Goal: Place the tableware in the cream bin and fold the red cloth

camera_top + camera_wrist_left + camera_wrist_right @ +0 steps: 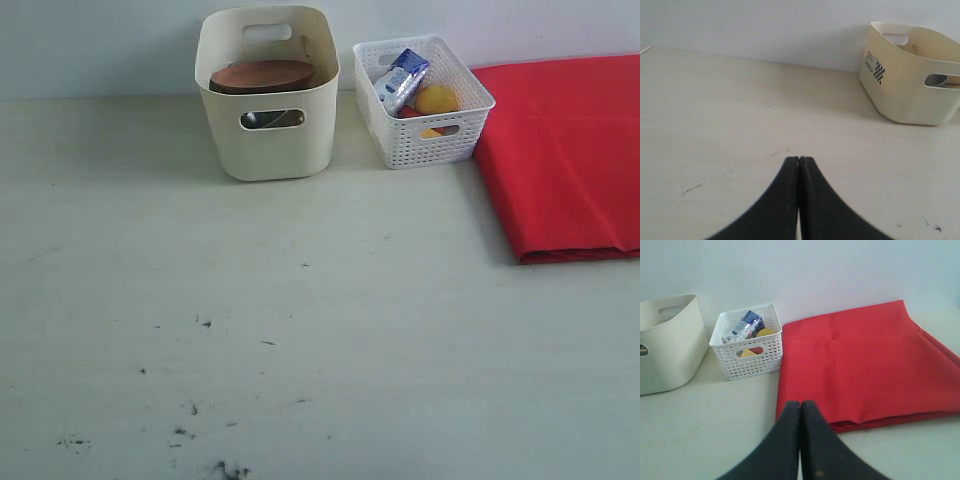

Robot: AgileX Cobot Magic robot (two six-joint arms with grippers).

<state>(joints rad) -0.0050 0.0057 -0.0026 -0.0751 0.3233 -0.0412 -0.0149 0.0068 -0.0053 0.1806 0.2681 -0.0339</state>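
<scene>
The cream bin (270, 150) stands at the far side of the table (330, 290), a little left of the middle. The brown oval wooden plate (262, 76) lies inside it, tilted and resting high between the walls. Something of shiny steel (270, 119) shows through the oval handle cutout in the near wall, but what it is cannot be told. No other tableware can be seen anywhere on the table.

Just right of the bin, apart from it, stands the shorter white lattice basket (425, 140). It holds a blue-white milk carton (400, 78) and a yellow rounded piece of food (437, 98), with something red under them.

The red cloth (565, 150) lies flat at the far right, just beside the basket. It is folded into a layered rectangle, and the stacked layers show along its near edge.

The left gripper (799, 160) hangs over bare table to the left of the bin, its two dark fingers pressed together and grasping nothing. The right gripper (800, 404) hangs near the near edge of the cloth, likewise clenched on nothing.

Small dark specks (200, 420) mark the near left of the table.
</scene>
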